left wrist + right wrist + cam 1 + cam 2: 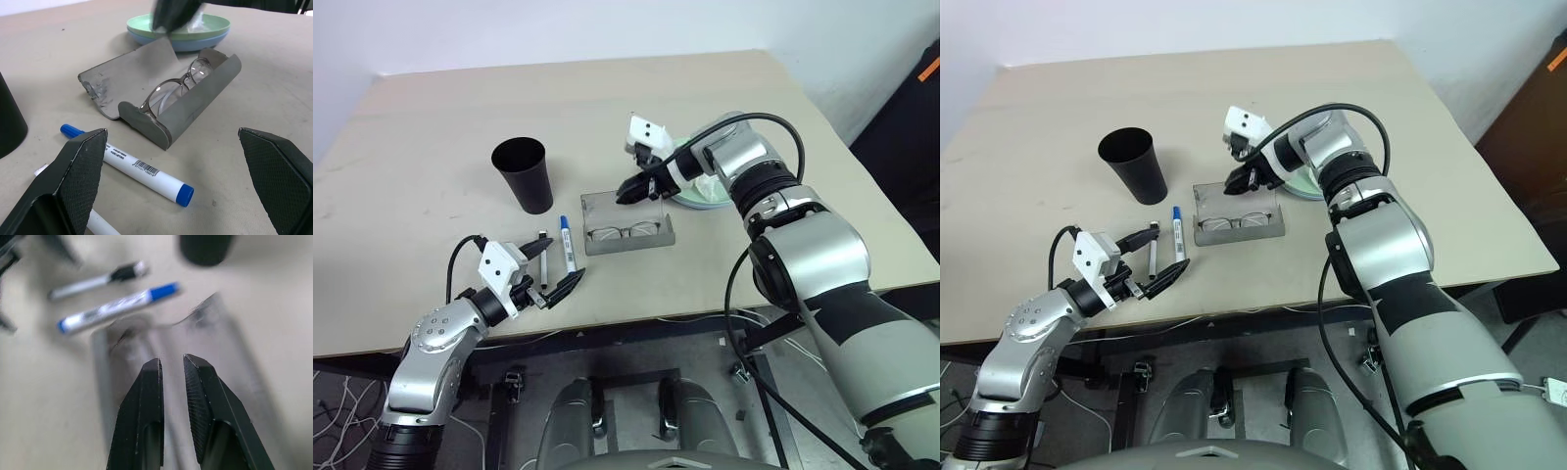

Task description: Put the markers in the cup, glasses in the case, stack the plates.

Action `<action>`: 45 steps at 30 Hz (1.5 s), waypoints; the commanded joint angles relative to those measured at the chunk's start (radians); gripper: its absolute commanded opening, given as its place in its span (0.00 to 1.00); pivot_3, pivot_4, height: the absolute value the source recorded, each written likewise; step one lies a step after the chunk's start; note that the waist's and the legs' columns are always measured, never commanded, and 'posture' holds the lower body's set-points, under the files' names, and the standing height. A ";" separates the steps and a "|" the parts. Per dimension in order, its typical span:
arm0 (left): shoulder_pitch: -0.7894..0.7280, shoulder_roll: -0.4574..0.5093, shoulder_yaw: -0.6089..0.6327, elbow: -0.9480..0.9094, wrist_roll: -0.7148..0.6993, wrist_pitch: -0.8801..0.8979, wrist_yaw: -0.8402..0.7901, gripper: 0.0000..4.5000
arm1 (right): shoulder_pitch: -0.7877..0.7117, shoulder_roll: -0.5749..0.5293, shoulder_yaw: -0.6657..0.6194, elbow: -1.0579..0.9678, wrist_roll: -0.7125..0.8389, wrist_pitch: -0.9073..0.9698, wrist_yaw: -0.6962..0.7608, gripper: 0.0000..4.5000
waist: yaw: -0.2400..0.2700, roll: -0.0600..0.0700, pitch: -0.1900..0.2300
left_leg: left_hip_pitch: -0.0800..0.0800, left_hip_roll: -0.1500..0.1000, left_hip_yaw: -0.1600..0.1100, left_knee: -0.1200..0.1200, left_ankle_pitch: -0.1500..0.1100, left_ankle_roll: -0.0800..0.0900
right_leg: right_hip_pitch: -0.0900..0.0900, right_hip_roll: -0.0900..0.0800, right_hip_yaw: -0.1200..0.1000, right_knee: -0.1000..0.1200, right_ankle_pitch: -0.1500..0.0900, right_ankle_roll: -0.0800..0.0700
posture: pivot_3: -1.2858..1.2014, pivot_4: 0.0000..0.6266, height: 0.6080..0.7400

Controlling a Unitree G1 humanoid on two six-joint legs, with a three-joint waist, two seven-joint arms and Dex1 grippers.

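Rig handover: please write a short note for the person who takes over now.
Left gripper: open, empty, near the two markers.
Right gripper: nearly shut, empty, above the open case.
Done: glasses lie in the case; green plate sits on the blue plate.
Left: both markers lie on the table beside the cup; case lid is open.

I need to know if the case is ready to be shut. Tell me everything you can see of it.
The case is a grey rectangular box, fabric-like, lying on the table with its hinged lid folded back flat. The glasses rest inside the tray, lenses up. It sits between the blue marker and the plates. The right gripper hovers above the lid, jaws nearly shut, empty.
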 commanded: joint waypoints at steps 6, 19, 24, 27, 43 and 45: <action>-0.015 0.008 0.007 -0.025 0.000 -0.009 -0.001 1.00 | -0.028 -0.007 -0.099 -0.002 0.061 0.027 -0.122 0.60 | 0.000 0.000 0.000 | 0.000 0.000 0.000 0.000 0.000 0.000 | 0.000 0.000 0.000 0.000 0.000 0.000 | 0.52 0.24 0.70; -0.036 0.004 0.000 -0.018 0.007 -0.006 0.003 1.00 | 0.015 0.094 -0.211 0.035 0.082 0.036 -0.703 0.74 | 0.000 0.000 0.000 | 0.000 -0.002 0.001 0.000 0.001 0.000 | 0.001 0.001 0.000 0.000 0.000 0.000 | 0.52 0.24 0.70; -0.038 0.001 -0.004 -0.023 0.008 -0.003 0.012 1.00 | 0.054 0.113 -0.142 0.043 0.000 -0.026 -0.770 0.36 | -0.001 0.000 0.000 | 0.000 -0.002 0.003 0.001 0.001 0.000 | 0.002 0.001 0.000 0.001 0.000 0.000 | 0.52 0.24 0.70; -0.036 0.000 -0.005 -0.026 0.007 -0.003 0.015 1.00 | 0.071 0.118 -0.109 0.048 -0.041 -0.044 -0.795 0.13 | -0.002 0.000 0.000 | 0.001 -0.002 0.003 0.001 0.001 -0.001 | 0.002 0.001 0.000 0.002 0.000 0.000 | 0.52 0.24 0.70; -0.014 0.005 0.002 -0.061 0.000 0.012 0.036 1.00 | 0.091 0.090 0.028 0.067 -0.188 0.021 -0.595 0.11 | 0.001 0.000 0.000 | 0.002 -0.002 0.001 0.002 0.002 -0.002 | 0.003 0.001 0.000 0.003 0.000 0.000 | 0.52 0.24 0.70; -0.013 0.005 0.001 -0.059 0.000 0.009 0.034 1.00 | 0.081 0.085 0.017 0.065 -0.176 0.030 -0.574 0.11 | 0.001 0.000 0.000 | 0.002 -0.002 0.001 0.002 0.002 -0.002 | 0.003 0.001 0.000 0.003 0.000 0.000 | 0.52 0.24 0.70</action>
